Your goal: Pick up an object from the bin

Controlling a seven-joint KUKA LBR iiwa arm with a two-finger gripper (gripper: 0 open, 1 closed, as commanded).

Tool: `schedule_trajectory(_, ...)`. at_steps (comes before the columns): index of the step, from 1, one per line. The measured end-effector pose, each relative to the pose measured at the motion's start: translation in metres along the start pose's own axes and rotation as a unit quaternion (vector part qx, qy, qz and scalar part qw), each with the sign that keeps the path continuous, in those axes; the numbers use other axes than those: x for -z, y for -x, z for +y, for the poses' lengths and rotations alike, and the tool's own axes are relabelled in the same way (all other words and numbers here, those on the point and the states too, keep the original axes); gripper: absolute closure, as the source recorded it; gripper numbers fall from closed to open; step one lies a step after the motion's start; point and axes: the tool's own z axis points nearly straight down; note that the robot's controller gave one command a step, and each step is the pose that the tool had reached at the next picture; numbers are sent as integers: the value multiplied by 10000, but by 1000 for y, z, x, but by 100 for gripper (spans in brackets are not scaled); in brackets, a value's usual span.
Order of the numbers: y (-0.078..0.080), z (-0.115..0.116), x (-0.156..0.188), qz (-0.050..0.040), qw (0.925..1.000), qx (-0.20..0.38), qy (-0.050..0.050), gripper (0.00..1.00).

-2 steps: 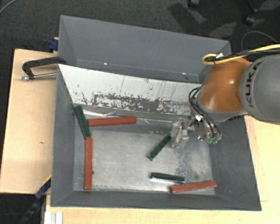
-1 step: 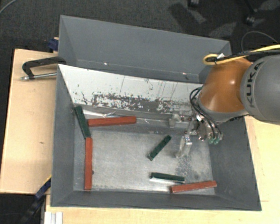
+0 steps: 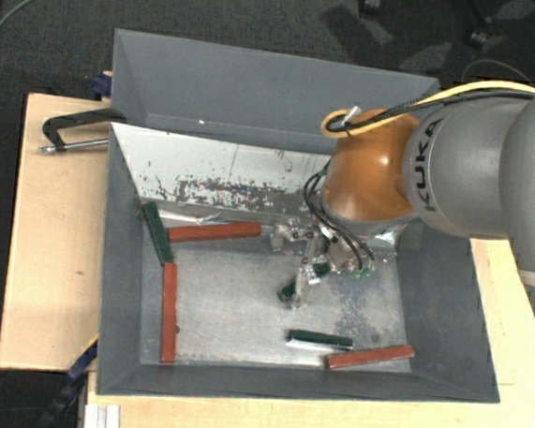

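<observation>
My gripper hangs over the middle of the bin, under the orange wrist cover. A small dark green piece sits right at its lower end; whether it is held I cannot tell. A dark green stick lies flat on the floor just below the gripper, and a red-brown stick lies beside it toward the front right corner. Another red-brown stick rests along the back wall, to the gripper's left.
At the left wall a green stick leans diagonally in the back corner, and a long red-brown stick runs along the wall toward the front. The arm covers the bin's back right part.
</observation>
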Motion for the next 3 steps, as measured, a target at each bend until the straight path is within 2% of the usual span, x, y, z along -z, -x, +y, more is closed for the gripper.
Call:
schedule_trajectory(1,-1,-4,0,1,10000,-28,-17,100)
schedule_trajectory(2,-15,-10,141,-66,9996,-285,-33,100)
schedule_trajectory(3,-24,-24,47,26,9905,1372,-10,100)
